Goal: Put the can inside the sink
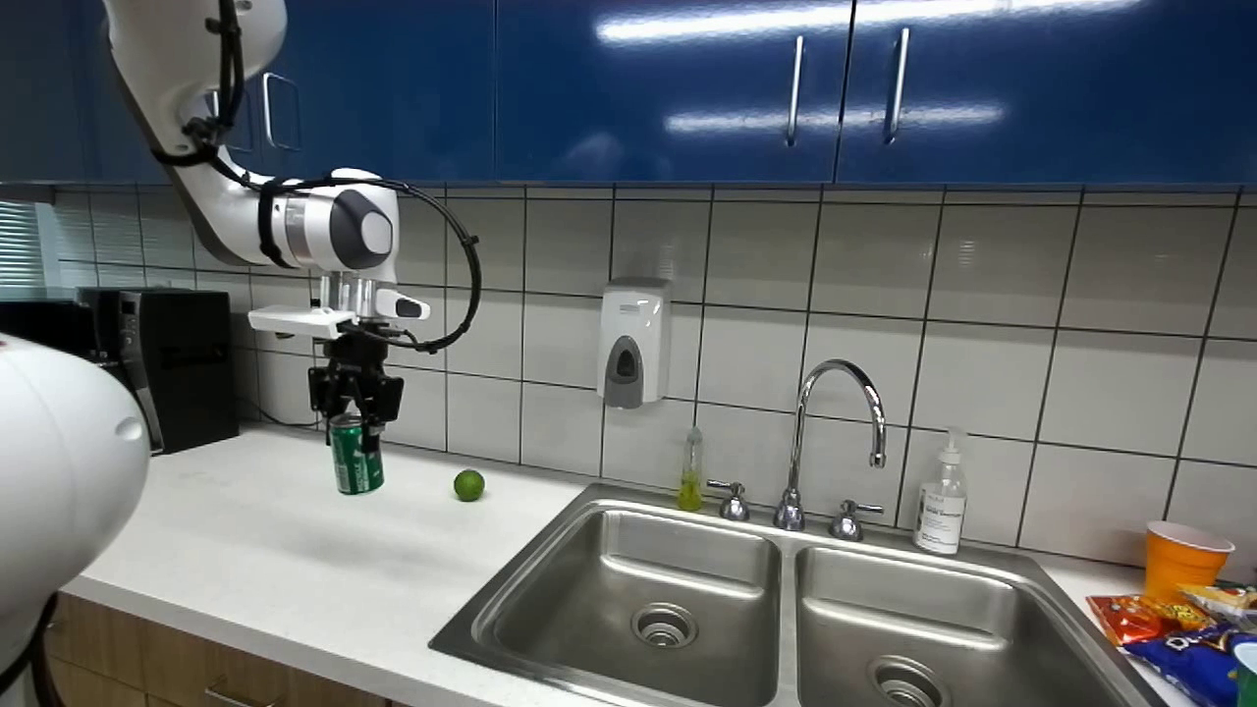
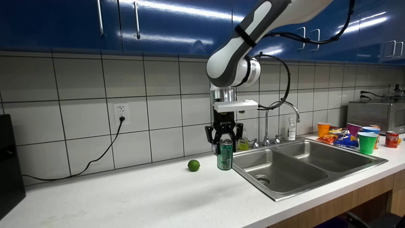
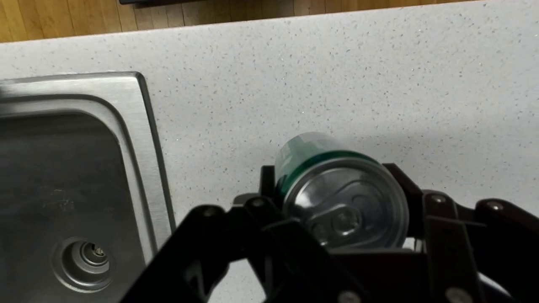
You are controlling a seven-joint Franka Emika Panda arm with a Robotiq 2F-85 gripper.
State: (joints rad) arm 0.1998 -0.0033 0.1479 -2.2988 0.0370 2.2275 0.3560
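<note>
Running off the wrist view's left edge, the sink [image 3: 134, 126] lies left of the jaws. Pinched between them over the counter [image 3: 252, 105] hangs the can [image 3: 345, 206], its print too blurred to read; in both exterior views the arm [image 2: 234, 60], cut off above, points the gripper [image 2: 226, 148] straight down.

Blue cabinets [image 1: 648, 79], tiled wall [image 1: 562, 339], wooden floor [image 3: 67, 19]

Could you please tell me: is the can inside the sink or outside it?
Outside. The gripper holds the can over the counter, and the wrist view shows counter between the can and the sink.
</note>
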